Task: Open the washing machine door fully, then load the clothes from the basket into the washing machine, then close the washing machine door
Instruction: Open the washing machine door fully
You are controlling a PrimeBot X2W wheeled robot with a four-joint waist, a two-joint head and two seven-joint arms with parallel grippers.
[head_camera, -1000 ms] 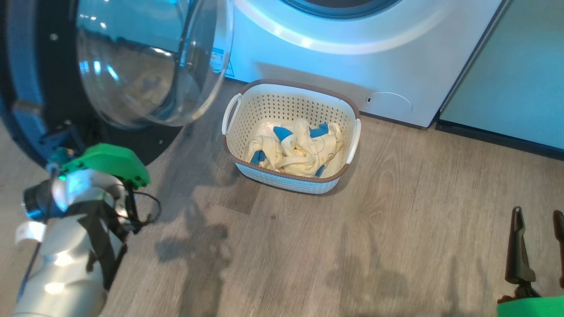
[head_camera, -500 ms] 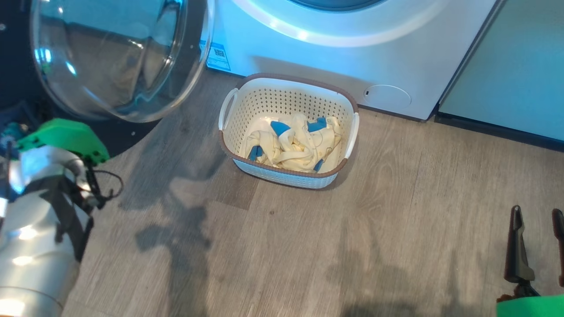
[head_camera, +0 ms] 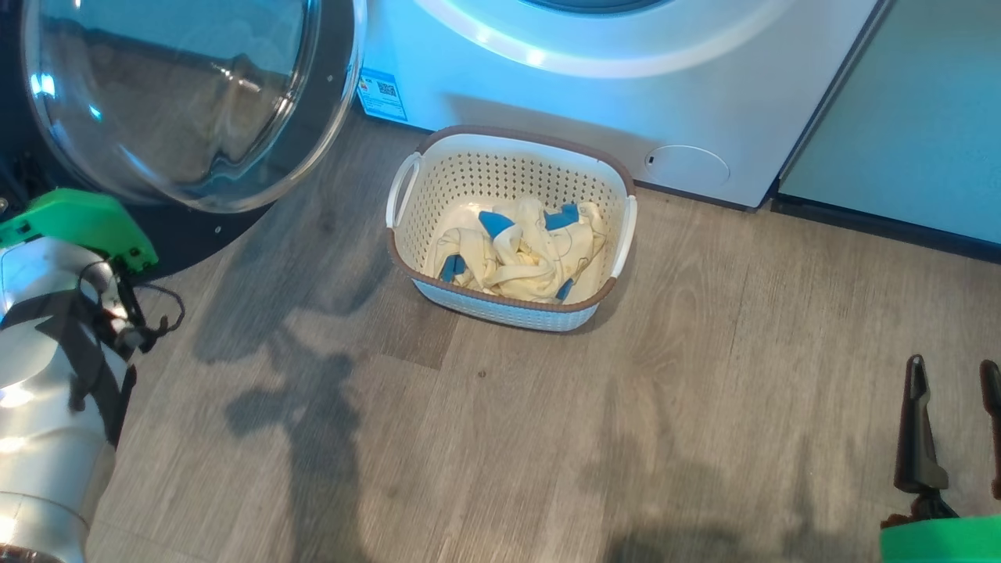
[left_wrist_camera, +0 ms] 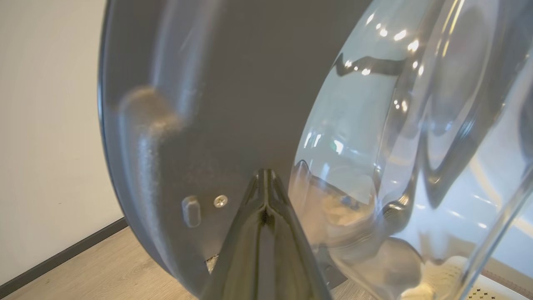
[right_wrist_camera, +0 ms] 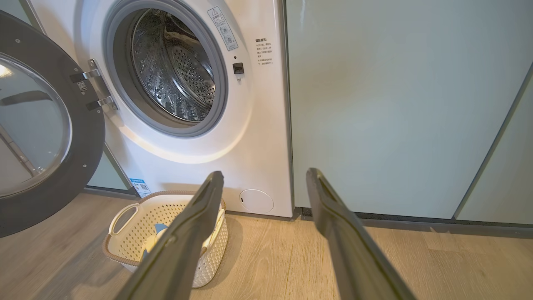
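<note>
Left wrist view: my left fingers [left_wrist_camera: 264,183] are pressed together and hold nothing. Their tips sit at the glossy black rim of the big round washing machine door [left_wrist_camera: 233,104], just beside its clear bulging glass [left_wrist_camera: 374,146]; whether they touch I cannot tell. My right fingers [right_wrist_camera: 206,200] stand wide apart, empty, above the wood floor [head_camera: 547,438]. Farther off, the small cream perforated plastic basket [head_camera: 508,184] sits on the floor before the big white front-loading washing machine [right_wrist_camera: 258,137], with the cream-and-blue clothes [head_camera: 520,254] inside it. The door looks swung wide. I judge that a gentle push on the rim, not the glass, following the arc of the hinge [right_wrist_camera: 93,89], would finish it.
</note>
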